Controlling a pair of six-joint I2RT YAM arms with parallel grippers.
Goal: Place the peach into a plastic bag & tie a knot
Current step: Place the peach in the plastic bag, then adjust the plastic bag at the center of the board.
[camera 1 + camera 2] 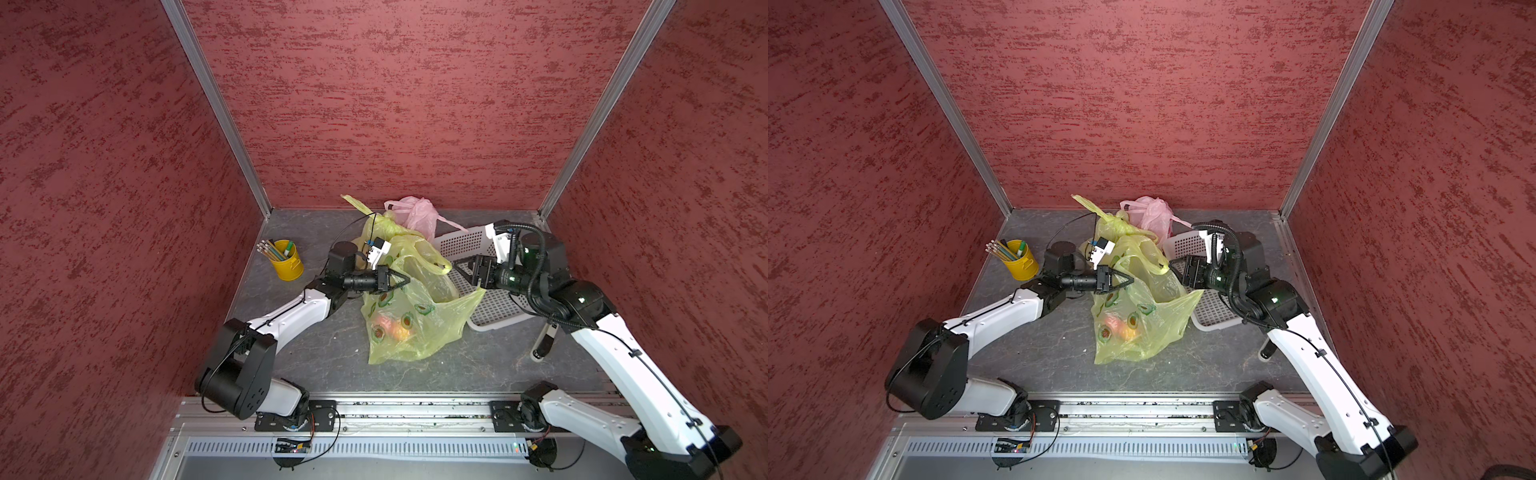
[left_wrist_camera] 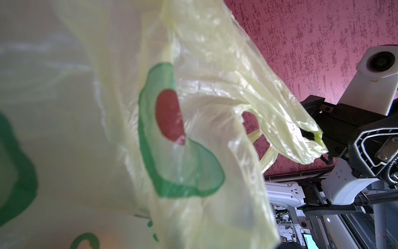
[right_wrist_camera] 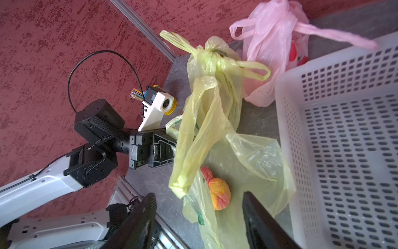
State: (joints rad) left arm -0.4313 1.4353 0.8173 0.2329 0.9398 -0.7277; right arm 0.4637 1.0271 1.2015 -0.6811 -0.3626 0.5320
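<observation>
1 bag (image 1: 428, 328) runs front-to-back, mouth rearward.

You're looking at a lab test cell: red textured panels (image 1: 374, 104) in aluminium framing (image 1: 216, 108) box in a grey tabletop (image 1: 316, 365), with a mounting rail (image 1: 415, 409) in front.

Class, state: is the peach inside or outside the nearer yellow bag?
Inside: the peach shows through the film of the nearer yellow bag.

Pencil cup (image 1: 286, 266), white basket (image 1: 461, 243), pink bag (image 1: 419, 216)
</observation>
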